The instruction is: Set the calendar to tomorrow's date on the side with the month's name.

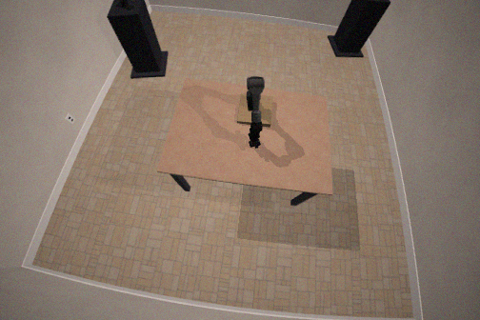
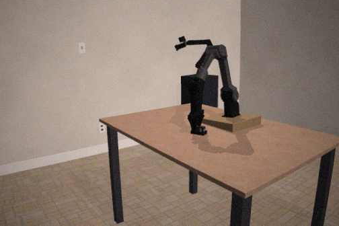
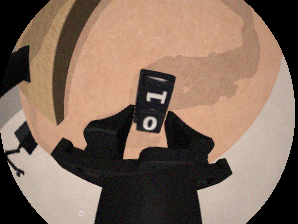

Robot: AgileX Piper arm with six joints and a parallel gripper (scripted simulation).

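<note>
The calendar [image 3: 154, 102] is a small black tray with two black cubes. It stands on the table and shows white digits, a 0 nearer to me and a 1 beyond it, lying sideways in the wrist view. A small white mark sits at its far end. My gripper [image 3: 150, 114] is open and points straight down, with one finger on each side of the calendar's near end. I cannot tell whether the fingers touch it. In the exterior and top views the gripper [image 2: 198, 129] stands low over the table's middle [image 1: 254, 143], and the arm hides most of the calendar.
My arm's base stands on a wooden block [image 2: 233, 121] at the back of the table. Two black pedestals [image 1: 138, 38] [image 1: 358, 22] stand on the floor beyond the table, each carrying another arm.
</note>
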